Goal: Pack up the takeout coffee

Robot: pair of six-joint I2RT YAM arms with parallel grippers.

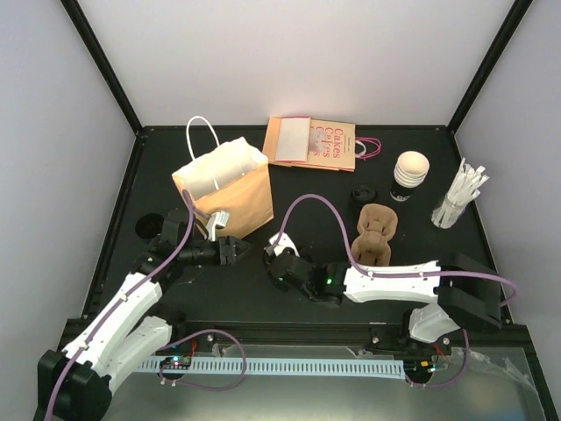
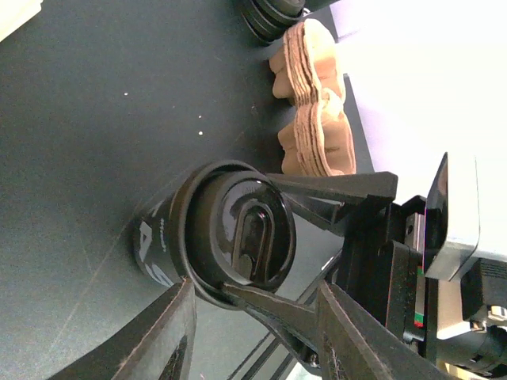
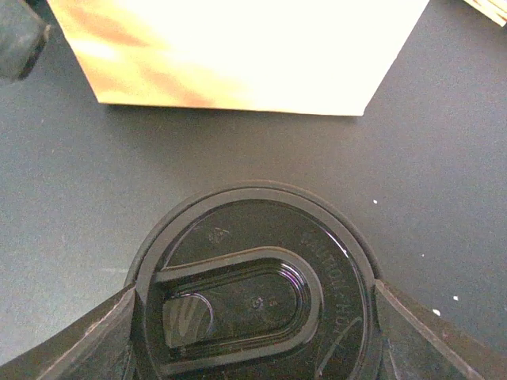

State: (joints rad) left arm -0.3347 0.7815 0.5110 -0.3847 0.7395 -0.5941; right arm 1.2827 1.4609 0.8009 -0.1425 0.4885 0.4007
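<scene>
Takeout coffee (image 2: 226, 237), lidded, fills the left wrist view, rim clamped by the right gripper (image 2: 252, 237); the left gripper (image 2: 257, 339) gapes empty nearby. Right wrist view: paper bag (image 3: 238, 55) just beyond the cup. Overhead: bag stands open; cup not yet inside.

Your black table (image 1: 324, 180) carried a brown paper bag (image 1: 223, 189) at ten o'clock, a printed packet (image 1: 311, 143) at twelve, an open cup (image 1: 410, 175) and straws (image 1: 460, 193) at two, a pulp carrier (image 1: 377, 232) at three, and the takeout coffee (image 3: 253, 301) near centre.
</scene>
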